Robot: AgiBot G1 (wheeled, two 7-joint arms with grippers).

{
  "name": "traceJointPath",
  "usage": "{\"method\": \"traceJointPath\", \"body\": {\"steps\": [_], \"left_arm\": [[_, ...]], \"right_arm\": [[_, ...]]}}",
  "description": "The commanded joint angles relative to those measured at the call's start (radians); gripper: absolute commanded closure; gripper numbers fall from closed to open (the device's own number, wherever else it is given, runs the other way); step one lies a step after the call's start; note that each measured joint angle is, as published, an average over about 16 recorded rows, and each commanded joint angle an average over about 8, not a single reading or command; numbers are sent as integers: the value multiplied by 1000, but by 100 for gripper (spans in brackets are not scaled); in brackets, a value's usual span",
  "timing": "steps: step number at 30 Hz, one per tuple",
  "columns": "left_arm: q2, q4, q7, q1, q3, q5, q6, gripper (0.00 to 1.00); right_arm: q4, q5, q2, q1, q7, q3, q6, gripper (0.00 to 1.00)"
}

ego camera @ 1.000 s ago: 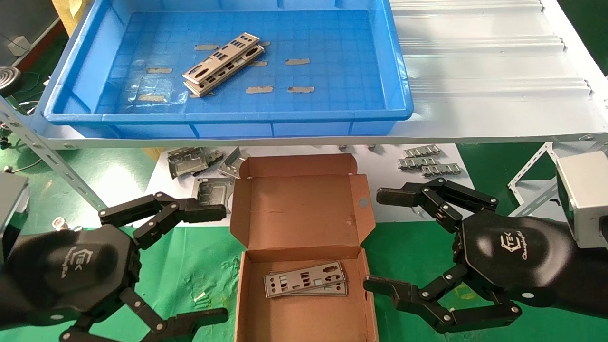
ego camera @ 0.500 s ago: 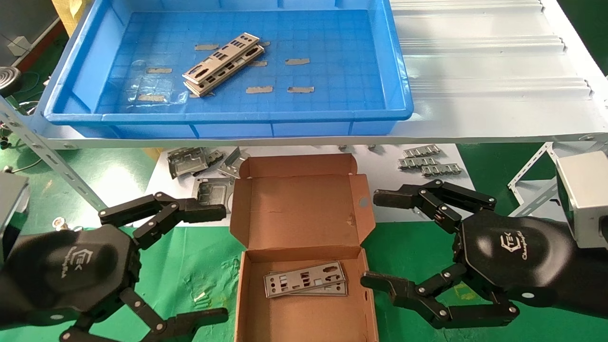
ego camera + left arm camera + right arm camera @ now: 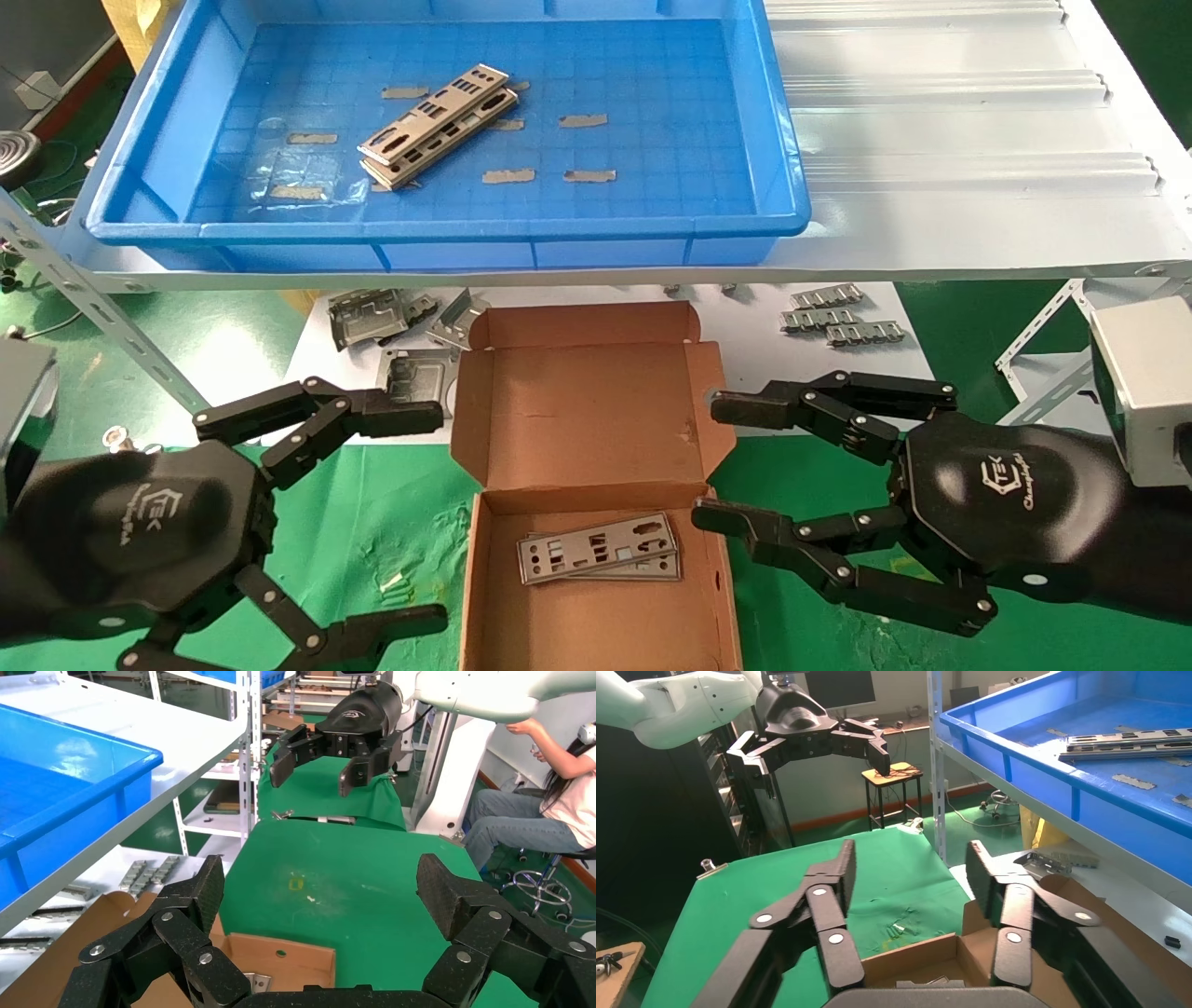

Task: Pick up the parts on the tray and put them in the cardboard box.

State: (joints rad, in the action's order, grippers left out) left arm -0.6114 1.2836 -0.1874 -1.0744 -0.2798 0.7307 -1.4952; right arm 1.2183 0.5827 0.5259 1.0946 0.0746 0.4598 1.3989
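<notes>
Two silver plates (image 3: 436,126) lie stacked in the blue tray (image 3: 782,177) on the white shelf; they also show in the right wrist view (image 3: 1130,743). Two more plates (image 3: 598,548) lie in the open cardboard box (image 3: 596,615) on the green cloth below. My right gripper (image 3: 712,462) is open and empty beside the box's right wall, its fingers half closed together. My left gripper (image 3: 438,517) is open and empty at the box's left. The box's edge shows under each gripper in the left wrist view (image 3: 281,969) and the right wrist view (image 3: 912,959).
Grey socket frames (image 3: 372,317) and ribbed clips (image 3: 838,317) lie on a white sheet under the shelf, behind the box. The shelf's front edge (image 3: 596,275) overhangs that sheet. A metal shelf bracket (image 3: 1043,354) stands at right. A person sits beyond the table (image 3: 555,804).
My right gripper's fingers have drawn closer together and shifted a little left toward the box. The left gripper, plates and box have not moved.
</notes>
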Motion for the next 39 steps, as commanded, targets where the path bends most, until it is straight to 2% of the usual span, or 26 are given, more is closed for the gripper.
{"method": "traceJointPath", "body": {"steps": [1, 18, 23, 27, 31, 39], "left_arm": [[0, 0, 0, 0, 0, 0, 0, 0], [1, 1, 0, -2, 1, 0, 0, 0], [8, 21, -17, -36, -3, 24, 10, 0], [-2, 37, -58, -120, -16, 75, 42, 0], [-55, -2, -87, -237, -40, 143, 87, 0], [-219, -267, -76, -498, -122, 331, 161, 0]], "right_arm": [[0, 0, 0, 0, 0, 0, 0, 100], [0, 0, 0, 0, 0, 0, 0, 100], [0, 0, 0, 0, 0, 0, 0, 100], [0, 0, 0, 0, 0, 0, 0, 100], [0, 0, 0, 0, 0, 0, 0, 100], [0, 0, 0, 0, 0, 0, 0, 100]]}}
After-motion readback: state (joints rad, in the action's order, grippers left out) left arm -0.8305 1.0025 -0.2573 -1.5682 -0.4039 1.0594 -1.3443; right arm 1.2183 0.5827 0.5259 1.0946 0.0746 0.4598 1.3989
